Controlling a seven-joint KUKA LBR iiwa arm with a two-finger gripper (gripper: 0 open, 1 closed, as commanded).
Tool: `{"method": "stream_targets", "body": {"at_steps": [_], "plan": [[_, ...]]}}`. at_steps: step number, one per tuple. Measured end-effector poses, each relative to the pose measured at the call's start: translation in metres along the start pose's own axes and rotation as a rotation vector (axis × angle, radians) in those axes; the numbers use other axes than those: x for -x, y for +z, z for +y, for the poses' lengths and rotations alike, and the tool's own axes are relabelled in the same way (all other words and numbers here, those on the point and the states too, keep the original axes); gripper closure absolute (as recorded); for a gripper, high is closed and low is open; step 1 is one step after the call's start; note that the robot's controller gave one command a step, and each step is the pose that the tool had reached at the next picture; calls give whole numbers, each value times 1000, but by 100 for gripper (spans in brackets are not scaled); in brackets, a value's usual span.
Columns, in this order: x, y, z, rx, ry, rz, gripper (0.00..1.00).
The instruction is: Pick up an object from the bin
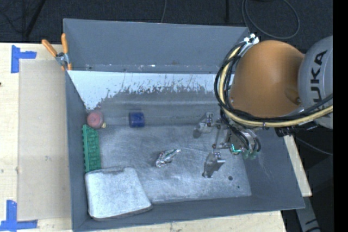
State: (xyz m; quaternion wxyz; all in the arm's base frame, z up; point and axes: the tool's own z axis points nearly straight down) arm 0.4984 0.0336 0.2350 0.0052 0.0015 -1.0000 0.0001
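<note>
Hand (209, 145) low on the right side of the bin (163, 46); I read its fingers as spread wide, nothing between. Nearest item: small crumpled silvery piece (167, 157), just left, mid-floor.

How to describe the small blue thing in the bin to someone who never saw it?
In the grey bin, look along the foot of the back wall, toward the left. A small blue cube sits there, right of a pink ball; it is the only blue, square-edged thing in it.
</note>
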Motion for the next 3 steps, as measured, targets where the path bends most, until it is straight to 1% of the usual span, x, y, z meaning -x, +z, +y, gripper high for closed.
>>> {"method": "stream_targets", "body": {"at_steps": [1,2,3], "plan": [[49,166,36,2,15,-12,0],[50,160,36,3,18,-16,100],[53,11,28,2,40,-18,100]]}}
